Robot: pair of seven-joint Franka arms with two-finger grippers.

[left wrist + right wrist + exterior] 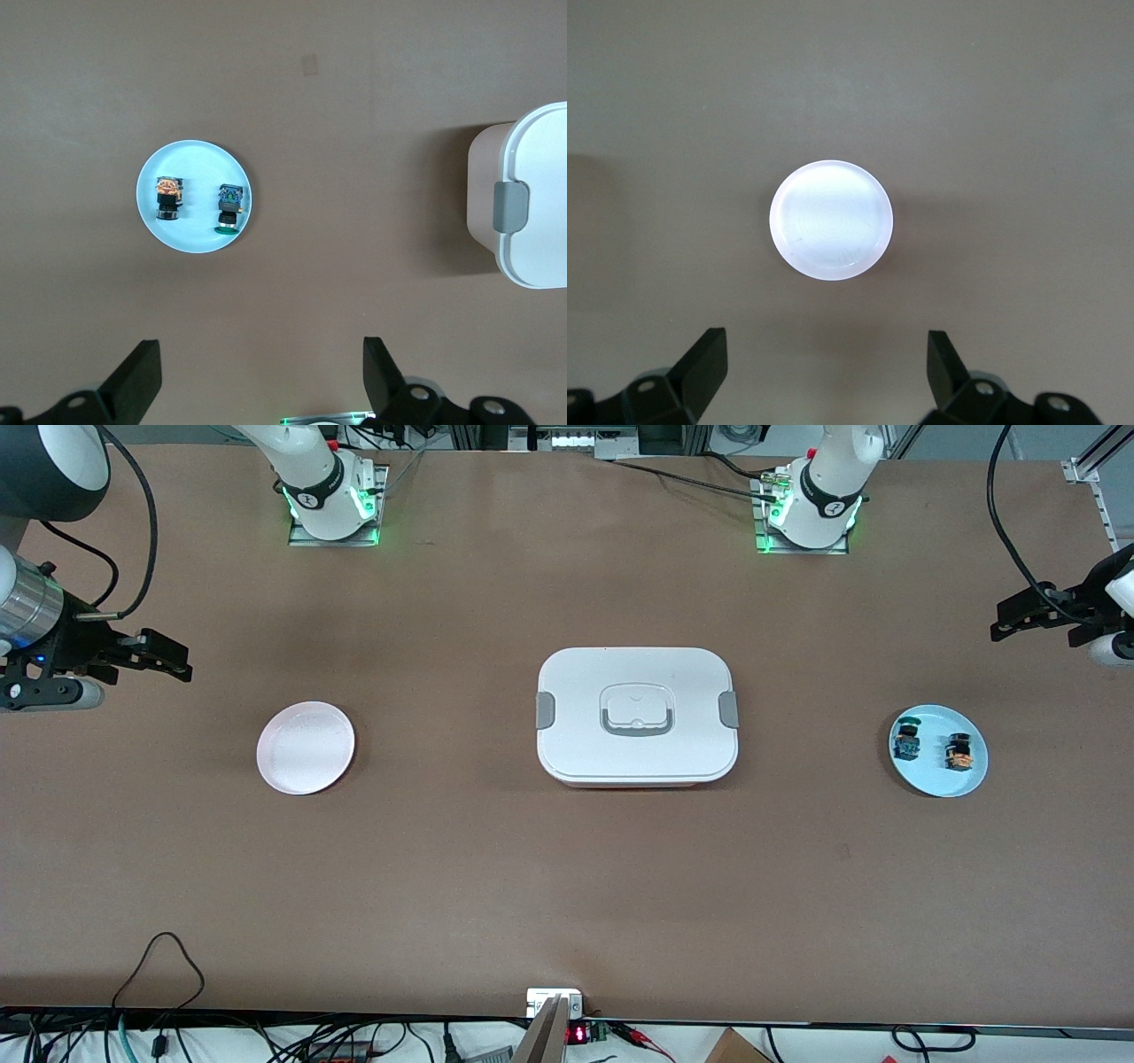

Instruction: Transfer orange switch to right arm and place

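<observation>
Opening pose on the surface, nothing grasped yet. Spotting the orange switch on the blue plate at the left arm's end, at about three o'clock on the plate in the front view. Sharing that plate with the green-and-blue switch at about nine o'clock, the two apart, not touching. Leaves room, by the look of it, for fingers to come down on one without knocking the other.

Hanging over bare surface at roughly one o'clock from the blue plate: the left pincer, released, jaws spread wide and empty. Makes sense as the picking side, being the one beside the parts.

Mirroring it at the right arm's end: the right pincer, also released and empty, waiting over the surface at about ten o'clock from the pink plate. Reads as the likely drop spot, that bare plate lying straight in the right wrist view.

Sitting between the two plates: a white lidded box, latched shut. Probably explains the handover, with each plate lying at its own arm's end
</observation>
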